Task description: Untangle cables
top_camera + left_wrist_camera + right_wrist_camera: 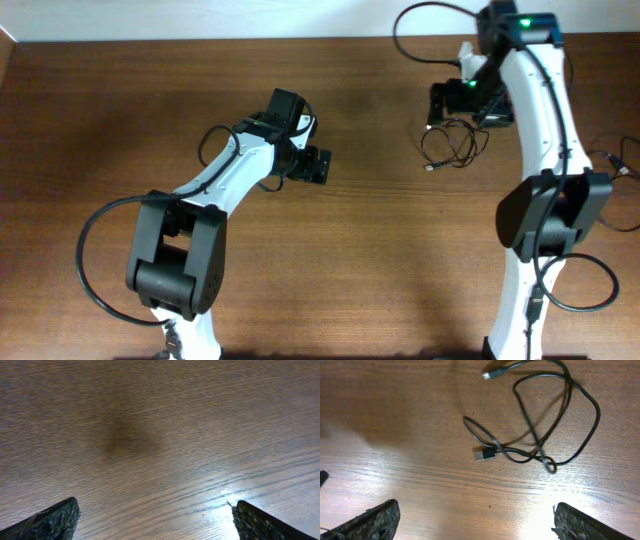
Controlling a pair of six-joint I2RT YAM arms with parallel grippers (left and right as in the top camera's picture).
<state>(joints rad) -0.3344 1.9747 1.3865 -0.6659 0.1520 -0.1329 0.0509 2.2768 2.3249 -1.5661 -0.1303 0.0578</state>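
Note:
The cables [455, 145] lie as a small tangle of thin black loops on the brown table [380, 250], at the back right. In the right wrist view the cables [540, 435] cross one another near a small knot, with one silvery plug [482, 455] at the front and another plug [490, 375] at the top. My right gripper [443, 103] hovers just behind the tangle; the right gripper [475, 517] is open and empty, its fingers [375, 520] short of the cords. My left gripper [316, 165] is open over bare wood near the table's middle. The left gripper [155, 517] holds nothing.
The right arm [540, 150] runs from the front edge up past the tangle. Its thicker black robot cables [618, 165] hang at the right edge. The left arm's base [175, 260] stands at the front left. The table's far edge [250, 40] runs along the top.

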